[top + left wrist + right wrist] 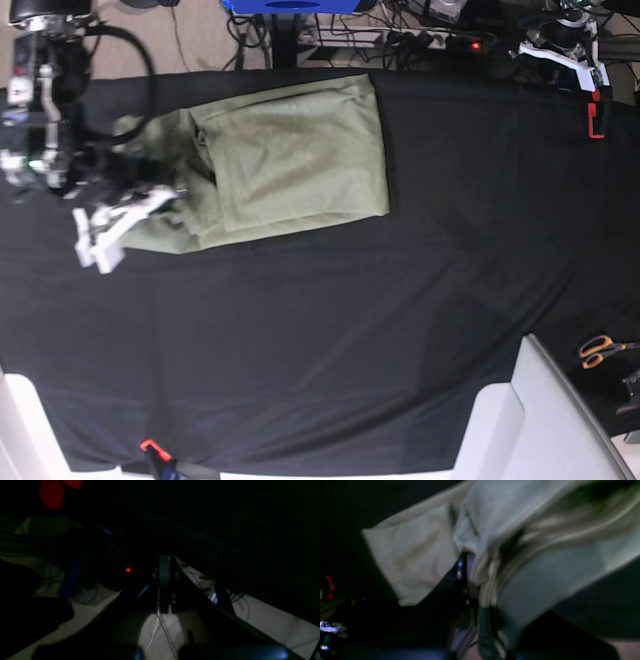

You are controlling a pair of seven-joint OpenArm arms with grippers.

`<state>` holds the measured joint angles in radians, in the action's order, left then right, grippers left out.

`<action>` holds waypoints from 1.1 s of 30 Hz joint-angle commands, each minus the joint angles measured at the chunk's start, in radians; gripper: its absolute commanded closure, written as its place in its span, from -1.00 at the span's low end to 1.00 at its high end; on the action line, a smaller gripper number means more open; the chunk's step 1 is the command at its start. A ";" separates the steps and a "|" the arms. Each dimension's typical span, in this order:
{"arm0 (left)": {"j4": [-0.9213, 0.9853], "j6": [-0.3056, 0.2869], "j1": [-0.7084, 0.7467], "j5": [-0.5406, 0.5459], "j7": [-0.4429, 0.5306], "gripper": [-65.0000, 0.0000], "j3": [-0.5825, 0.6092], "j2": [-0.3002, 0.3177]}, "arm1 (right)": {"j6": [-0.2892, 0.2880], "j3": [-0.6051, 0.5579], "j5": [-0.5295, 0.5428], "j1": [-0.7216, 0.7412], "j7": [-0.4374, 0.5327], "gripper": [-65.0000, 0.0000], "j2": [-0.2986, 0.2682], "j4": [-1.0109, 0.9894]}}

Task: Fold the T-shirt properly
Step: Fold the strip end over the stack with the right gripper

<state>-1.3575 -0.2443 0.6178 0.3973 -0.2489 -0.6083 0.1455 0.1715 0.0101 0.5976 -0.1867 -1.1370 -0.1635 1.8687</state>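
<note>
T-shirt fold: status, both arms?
Right gripper shut on T-shirt edge. Left gripper shut, empty, parked off the cloth. Shirt partly folded on black table cloth. Nothing in the way.

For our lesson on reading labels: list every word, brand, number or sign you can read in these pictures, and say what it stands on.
None can be read.
The pale sage-green cotton T-shirt shows no print.
The black table cloth is plain.
Both wrist views are too dark or blurred for any text.
</note>
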 commanded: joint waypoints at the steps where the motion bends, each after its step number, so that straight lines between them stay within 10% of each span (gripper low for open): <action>1: -0.015 -0.005 0.011 0.007 0.021 1.00 -0.006 0.012 | 0.040 -0.040 0.012 0.010 0.008 1.00 -0.008 0.021; 12: -0.015 -0.005 0.011 0.007 0.023 1.00 -0.006 0.012 | 0.418 -0.490 0.012 0.125 0.018 1.00 -0.032 0.024; 33: -0.007 -0.005 0.011 0.007 0.021 1.00 -0.005 0.009 | 0.432 -0.743 0.012 0.276 0.142 1.00 0.002 -0.246</action>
<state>-1.3548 -0.2474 0.6178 0.3977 -0.2466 -0.6071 0.1417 0.6029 -0.7380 0.6067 0.0711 -1.0016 -0.1608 1.6100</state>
